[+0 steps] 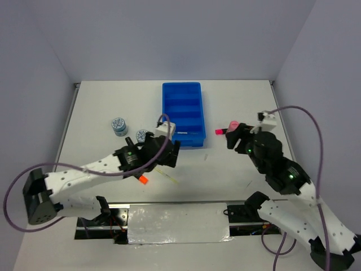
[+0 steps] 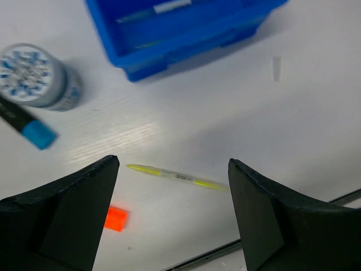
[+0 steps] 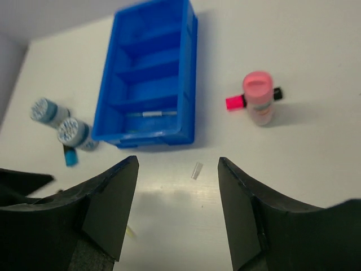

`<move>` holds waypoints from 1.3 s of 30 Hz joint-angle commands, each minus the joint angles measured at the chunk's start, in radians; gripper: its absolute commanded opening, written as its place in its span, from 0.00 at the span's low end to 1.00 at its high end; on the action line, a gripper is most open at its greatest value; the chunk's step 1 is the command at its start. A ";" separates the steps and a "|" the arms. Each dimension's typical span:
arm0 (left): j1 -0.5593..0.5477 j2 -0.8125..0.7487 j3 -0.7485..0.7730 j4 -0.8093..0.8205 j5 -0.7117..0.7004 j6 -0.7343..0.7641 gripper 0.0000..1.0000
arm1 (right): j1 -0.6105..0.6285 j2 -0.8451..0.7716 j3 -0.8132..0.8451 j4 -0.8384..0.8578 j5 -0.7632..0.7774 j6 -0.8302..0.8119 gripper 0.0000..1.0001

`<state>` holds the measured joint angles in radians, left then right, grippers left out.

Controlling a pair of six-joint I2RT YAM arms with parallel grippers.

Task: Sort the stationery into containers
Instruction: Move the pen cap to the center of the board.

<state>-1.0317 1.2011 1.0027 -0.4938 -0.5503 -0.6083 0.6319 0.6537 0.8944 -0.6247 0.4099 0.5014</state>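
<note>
The blue tray (image 1: 181, 113) lies at the table's middle back, with a thin pale stick (image 3: 151, 114) in its nearest compartment. My left gripper (image 1: 163, 161) is open and empty over a thin yellow stick (image 2: 180, 177), with an orange marker end (image 2: 115, 218) beside its left finger. Two patterned tubs (image 1: 119, 125) (image 1: 142, 135) stand left of the tray, and a blue-ended marker (image 2: 25, 124) lies by the nearer tub (image 2: 31, 76). My right gripper (image 3: 177, 161) is open and empty, above a small clear piece (image 3: 196, 170). A pink cylinder (image 3: 258, 99) and a pink-ended marker (image 3: 234, 103) lie right of the tray (image 3: 149, 79).
The table's front edge, with a metal rail (image 1: 175, 223), runs just in front of the yellow stick (image 1: 168, 176). Grey walls close in the table at the back and sides. The clear piece also shows near the tray's front corner (image 1: 206, 157).
</note>
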 commanded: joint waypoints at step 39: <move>-0.050 0.931 0.600 0.184 0.179 0.166 0.51 | -0.005 -0.315 0.103 -0.210 -0.054 -0.080 0.54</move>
<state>-1.0786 2.1094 1.5692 -0.3573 -0.4053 -0.4942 0.6296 0.3309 1.0012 -0.8852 0.3824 0.4416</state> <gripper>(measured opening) 0.509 0.541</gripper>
